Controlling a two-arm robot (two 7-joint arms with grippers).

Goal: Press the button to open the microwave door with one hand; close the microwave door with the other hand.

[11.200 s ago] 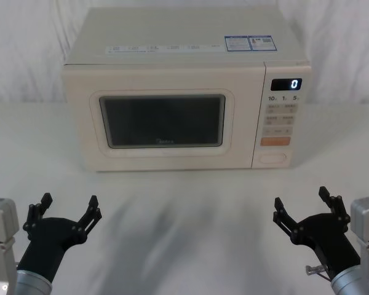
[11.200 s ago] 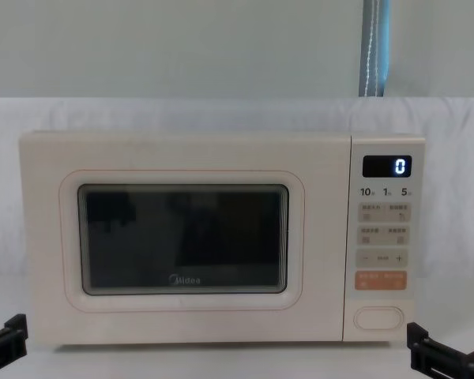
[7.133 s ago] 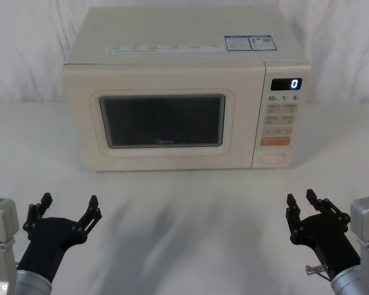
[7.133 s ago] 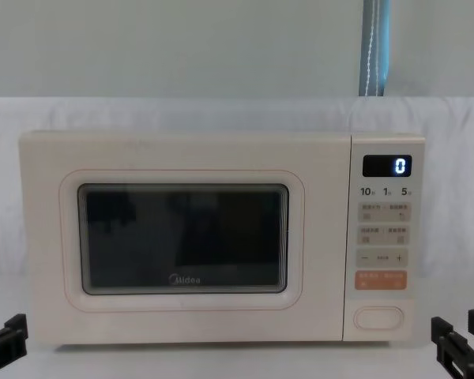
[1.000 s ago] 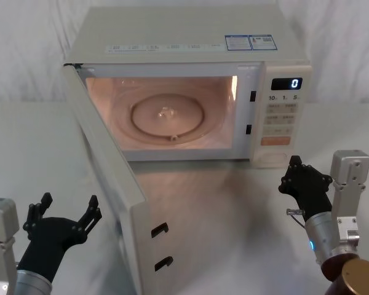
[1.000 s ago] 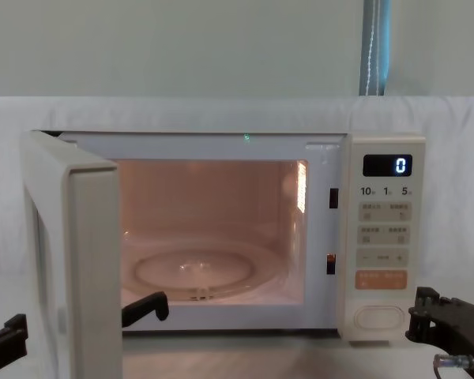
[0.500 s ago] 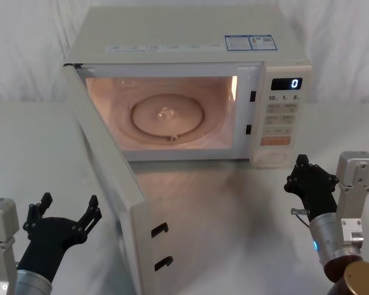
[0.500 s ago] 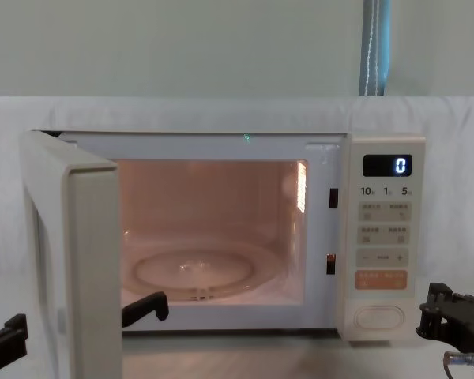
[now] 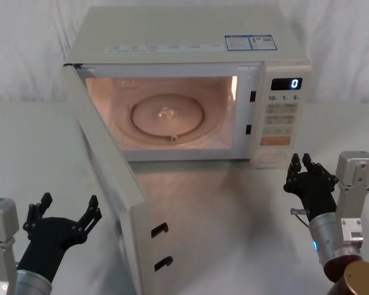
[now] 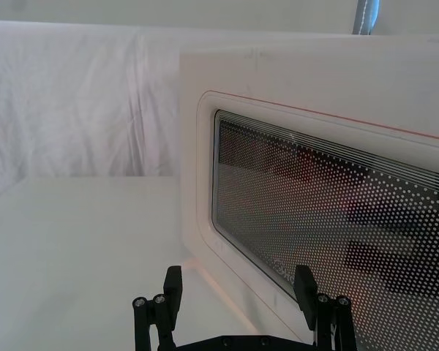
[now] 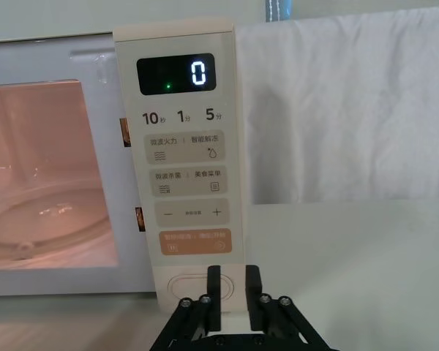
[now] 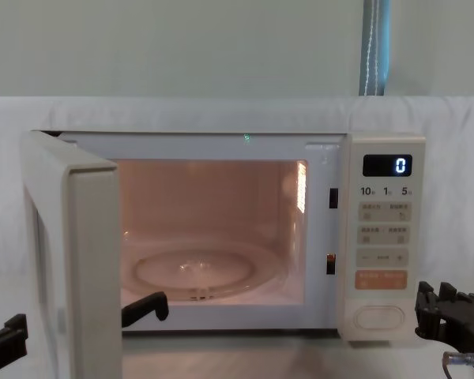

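The microwave door (image 9: 107, 178) stands swung wide open to the left front, and the lit cavity with its glass turntable (image 9: 167, 114) is exposed. The cream oval button (image 9: 272, 157) sits at the bottom of the control panel. My right gripper (image 9: 300, 160) hovers just in front of and slightly right of the button, shut to a narrow slit and holding nothing. In the right wrist view its fingers (image 11: 214, 285) partly cover the button (image 11: 186, 285). My left gripper (image 9: 66, 204) is open near the table's front left, outside the door, facing the door's window (image 10: 314, 212).
The microwave (image 9: 172, 37) stands at the back middle of a white-draped table (image 9: 234, 209). The open door juts toward the front edge between the two arms. An orange key (image 11: 195, 242) and small labelled keys sit above the button.
My right gripper has drawn back a little to the right from the panel, and both its fingertips now show side by side. The door stays open. The left arm has not moved.
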